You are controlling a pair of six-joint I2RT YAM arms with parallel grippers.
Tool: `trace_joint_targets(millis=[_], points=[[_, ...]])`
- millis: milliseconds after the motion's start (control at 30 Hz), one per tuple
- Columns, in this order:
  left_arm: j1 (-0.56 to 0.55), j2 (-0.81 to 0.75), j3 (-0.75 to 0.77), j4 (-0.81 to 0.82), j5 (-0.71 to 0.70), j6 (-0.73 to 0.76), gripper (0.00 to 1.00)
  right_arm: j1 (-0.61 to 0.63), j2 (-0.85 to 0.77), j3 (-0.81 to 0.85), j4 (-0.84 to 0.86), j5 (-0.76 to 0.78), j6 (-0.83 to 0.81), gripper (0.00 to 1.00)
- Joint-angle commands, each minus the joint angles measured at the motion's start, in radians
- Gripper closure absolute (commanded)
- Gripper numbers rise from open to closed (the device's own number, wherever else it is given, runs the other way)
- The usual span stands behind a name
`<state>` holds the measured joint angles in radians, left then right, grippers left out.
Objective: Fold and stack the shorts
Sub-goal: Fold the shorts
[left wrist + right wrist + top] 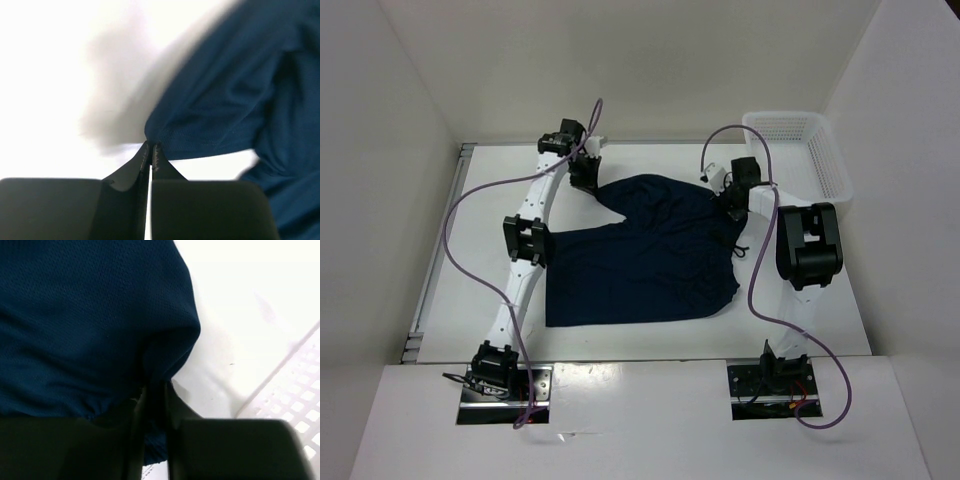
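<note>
The shorts [640,250] lie spread on the white worktop [650,340] in the middle of the top view, their near edge flat toward the bottom of the frame. Right of centre, the right pincer [152,390] is clamped on a bunched fold at their side. At upper left, the left pincer [151,149] is pressed together on a hem corner. A white mesh basket [810,150] stands at upper right, just beyond the right pincer.
</note>
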<state>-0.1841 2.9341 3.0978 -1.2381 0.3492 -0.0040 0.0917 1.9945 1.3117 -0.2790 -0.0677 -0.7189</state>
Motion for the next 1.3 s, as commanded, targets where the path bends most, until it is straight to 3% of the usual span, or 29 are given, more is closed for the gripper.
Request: trace_joint_targets(millis=[0,100,267,500,767,900,967,1033,1133,1267], points=[[0.006,-0.066,0.036,0.034,-0.056,0.004,1.00,0.003,0.046,0.011,-0.054,-0.014,-0.021,0.92],[0.006,-0.096,0.036,0.071,-0.157,0.004,1.00,0.014,0.046,0.046,-0.042,0.000,-0.002,1.00],[0.006,-0.200,0.036,0.201,-0.480,0.004,1.00,0.048,-0.019,0.130,0.018,0.032,0.050,1.00],[0.026,-0.404,0.036,0.307,-0.640,0.004,1.00,0.147,-0.163,0.163,0.054,0.111,0.062,1.00],[0.046,-0.512,0.036,0.132,-0.679,0.004,1.00,0.192,-0.330,0.066,0.063,0.138,0.038,1.00],[0.055,-0.512,0.036,-0.064,-0.690,0.004,1.00,0.192,-0.388,0.002,0.034,0.122,0.029,1.00],[0.055,-0.571,-0.054,-0.064,-0.656,0.004,1.00,0.212,-0.413,-0.043,0.034,0.111,0.016,1.00],[0.055,-0.637,-0.284,-0.064,-0.577,0.004,1.00,0.229,-0.430,-0.095,0.034,0.111,0.001,1.00],[0.046,-0.739,-0.483,-0.041,-0.505,0.004,1.00,0.243,-0.470,-0.132,0.034,0.111,-0.010,1.00],[0.014,-1.048,-0.949,0.237,-0.426,0.004,1.00,0.243,-0.526,-0.175,0.005,0.111,-0.010,1.00]])
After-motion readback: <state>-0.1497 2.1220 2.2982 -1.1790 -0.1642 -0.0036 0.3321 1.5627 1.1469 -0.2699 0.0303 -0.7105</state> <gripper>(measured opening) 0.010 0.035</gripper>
